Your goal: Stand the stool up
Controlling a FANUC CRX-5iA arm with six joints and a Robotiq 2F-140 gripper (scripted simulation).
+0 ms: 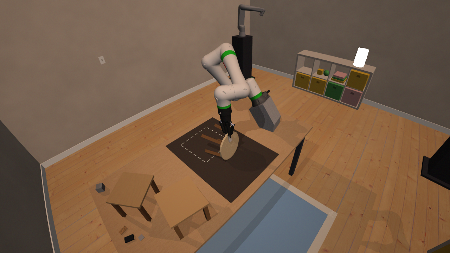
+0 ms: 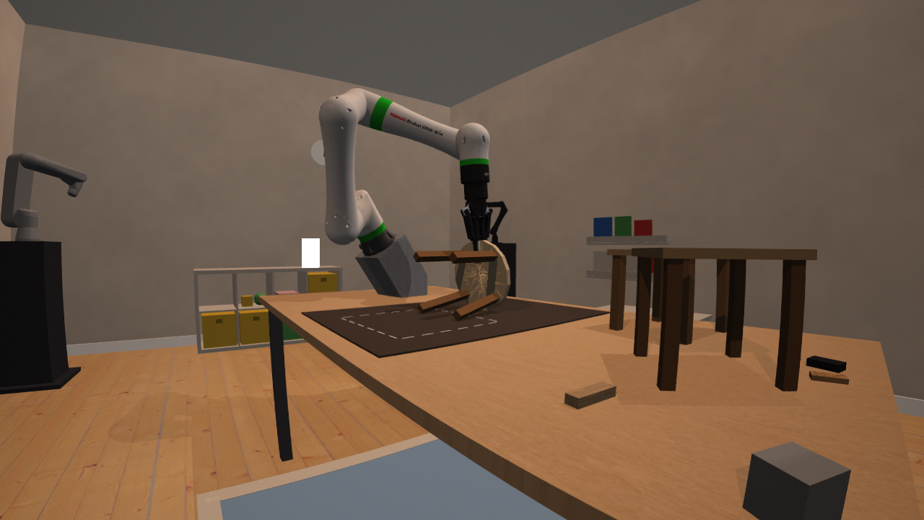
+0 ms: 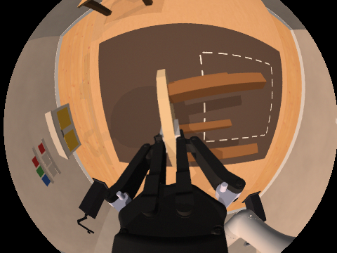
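Mat: claw tips gripping seat edge

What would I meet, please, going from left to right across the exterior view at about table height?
Black pedestal → shelf unit → grey robot base → stool, gripped at its seat edge by the gripper → dark-legged side tables → black block.
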